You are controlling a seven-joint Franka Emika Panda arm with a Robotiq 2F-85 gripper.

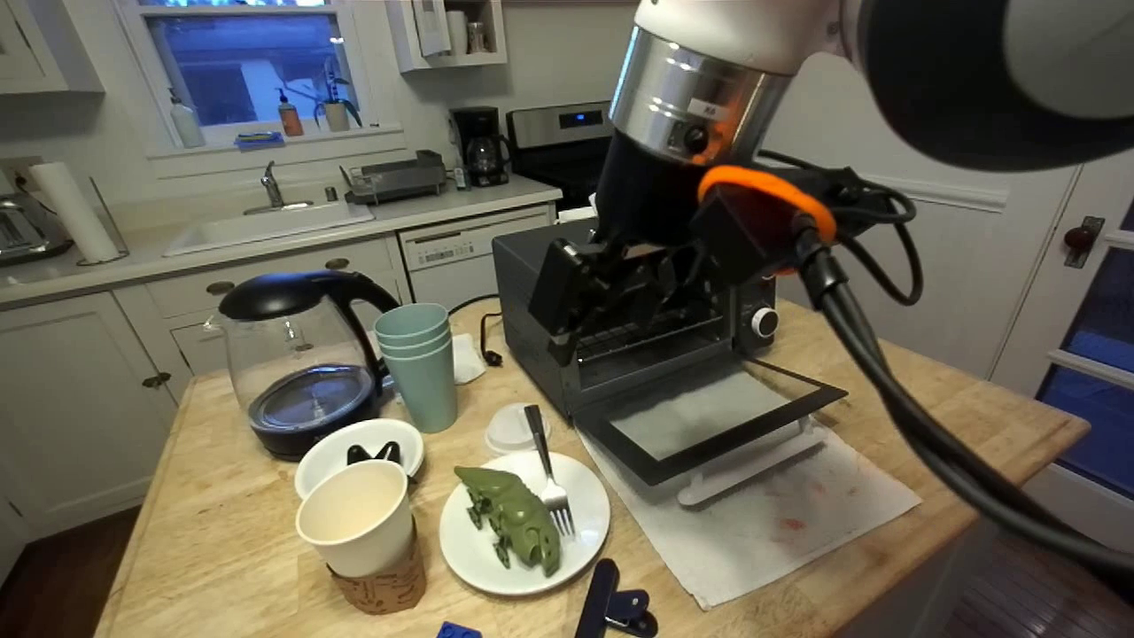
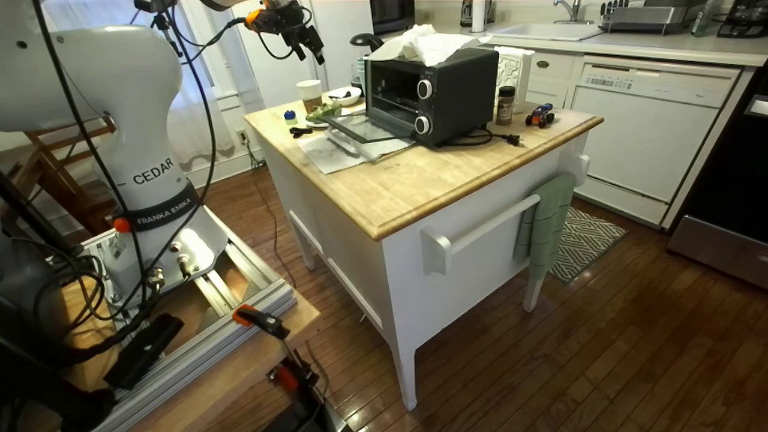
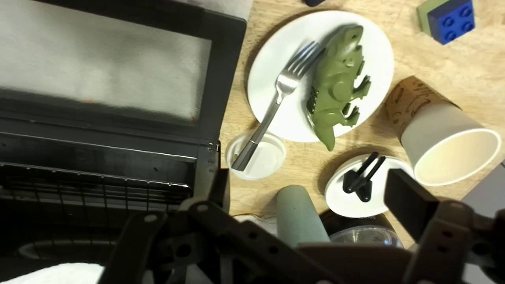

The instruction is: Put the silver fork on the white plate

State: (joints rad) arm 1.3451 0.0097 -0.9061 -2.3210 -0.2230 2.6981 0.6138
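- Wrist view: the gripper has its fingers wide apart.
- One plate, round and white, bears two things: the fork and a green toy whose tail passes the rim near 6 o'clock.
- The metal fork lies on the 9 o'clock side, tines toward 1; its handle crosses the rim near 8 and ends over one white lid.
- From the plate, at 5 o'clock, one white bowl holds a black two-pronged piece; at 4, one paper cup wears a printed brown sleeve; at 2, a blue block with four studs sits on a pale green block.
- In an exterior view, three smooth teal cups nest in one stack at the plate's 11 o'clock; a clear-walled kettle stands at 10.
- There, at 1 o'clock, a dark oven holds a wire rack, its glass door lowered above a stained white sheet.
- In an exterior view, two round white knobs front the oven and crumpled paper tops it; one capped jar and one car stand at its 3 o'clock.
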